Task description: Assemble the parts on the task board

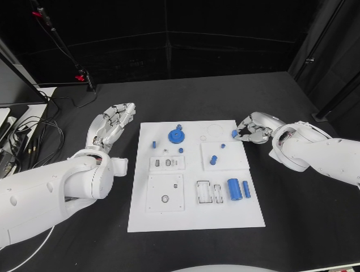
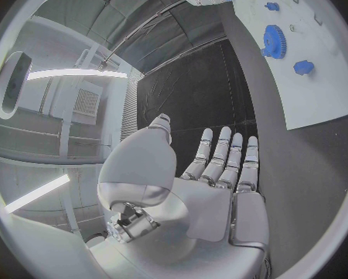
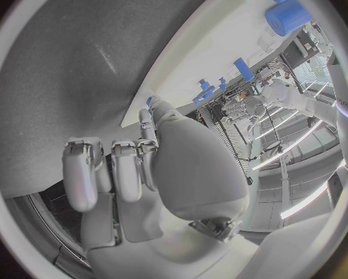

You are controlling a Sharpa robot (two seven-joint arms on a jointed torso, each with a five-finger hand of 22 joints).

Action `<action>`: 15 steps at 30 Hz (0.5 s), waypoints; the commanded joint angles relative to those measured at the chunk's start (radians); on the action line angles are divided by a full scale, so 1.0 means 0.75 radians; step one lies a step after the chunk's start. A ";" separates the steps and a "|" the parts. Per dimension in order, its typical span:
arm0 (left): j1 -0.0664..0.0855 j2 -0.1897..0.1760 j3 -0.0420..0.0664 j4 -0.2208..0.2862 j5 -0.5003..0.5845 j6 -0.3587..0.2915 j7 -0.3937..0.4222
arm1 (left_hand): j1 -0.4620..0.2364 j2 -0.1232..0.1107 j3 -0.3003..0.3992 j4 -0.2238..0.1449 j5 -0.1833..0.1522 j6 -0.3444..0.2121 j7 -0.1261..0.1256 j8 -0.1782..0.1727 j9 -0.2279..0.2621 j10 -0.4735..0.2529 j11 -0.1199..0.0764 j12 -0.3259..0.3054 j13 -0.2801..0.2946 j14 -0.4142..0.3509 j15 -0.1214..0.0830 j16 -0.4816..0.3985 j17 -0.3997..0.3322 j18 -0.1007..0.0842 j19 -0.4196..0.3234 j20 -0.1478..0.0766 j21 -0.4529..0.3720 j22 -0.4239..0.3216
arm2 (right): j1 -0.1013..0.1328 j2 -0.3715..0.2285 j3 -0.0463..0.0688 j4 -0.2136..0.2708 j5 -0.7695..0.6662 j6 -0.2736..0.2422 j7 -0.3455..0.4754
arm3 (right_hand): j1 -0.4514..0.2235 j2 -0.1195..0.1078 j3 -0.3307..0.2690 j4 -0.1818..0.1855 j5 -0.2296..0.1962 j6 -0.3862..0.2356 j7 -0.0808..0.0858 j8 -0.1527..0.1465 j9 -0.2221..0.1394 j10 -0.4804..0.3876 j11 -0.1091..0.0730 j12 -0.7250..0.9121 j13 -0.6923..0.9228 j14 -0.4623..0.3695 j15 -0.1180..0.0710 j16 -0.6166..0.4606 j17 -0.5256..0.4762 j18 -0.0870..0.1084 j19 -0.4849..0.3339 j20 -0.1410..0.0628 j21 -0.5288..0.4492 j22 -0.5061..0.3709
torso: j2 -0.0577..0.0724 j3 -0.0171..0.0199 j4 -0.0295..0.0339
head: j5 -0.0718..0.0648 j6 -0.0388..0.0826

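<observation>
Nearest the head camera, the bulky white left arm [image 1: 41,192] ran up from the picture's lower left to the left robot hand [image 1: 114,122], which was held above the black table [image 1: 310,226] just beside the left edge of the white rectangular task board [image 1: 194,218], its fingers straight, side by side and holding nothing. On the board's near half two blue cylinders [image 1: 238,188] lay side by side next to a pair of rectangular slots. Farther back sat a blue toothed gear [image 1: 176,136], a short blue peg [image 1: 213,160] and several smaller blue parts too small to make out. At the board's far right corner the right robot hand [image 1: 249,129] was curled in with a small blue part [image 1: 234,134] at its fingertips; in the right wrist view a speck of blue showed at a fingertip, so it seemed to be pinching that part, though the curled fingers hid most of it. White raised blocks [image 1: 165,192] on the board's left side carried holes whose shapes could not be told.
</observation>
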 commanded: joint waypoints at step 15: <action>0.002 -0.003 0.001 0.002 -0.009 0.011 0.351 | 0.002 0.016 -0.010 0.002 0.008 0.012 0.193 0.008 -0.003 0.004 0.007 0.006 -0.002 0.000 0.008 0.009 -0.002 -0.005 0.003 0.009 0.008 0.001 | 0.002 0.005 0.001 0.005 -0.010 -0.029 -0.020 | -0.001 -0.007 0.003 -0.006 -0.001 -0.001 0.005 -0.039 -0.016 0.141 0.001 0.003 0.351 0.139 0.006 0.003 0.351 -0.010 0.139 0.003 0.004 0.351 | 0.000 -0.0005 0.0019 | 0.000 0.004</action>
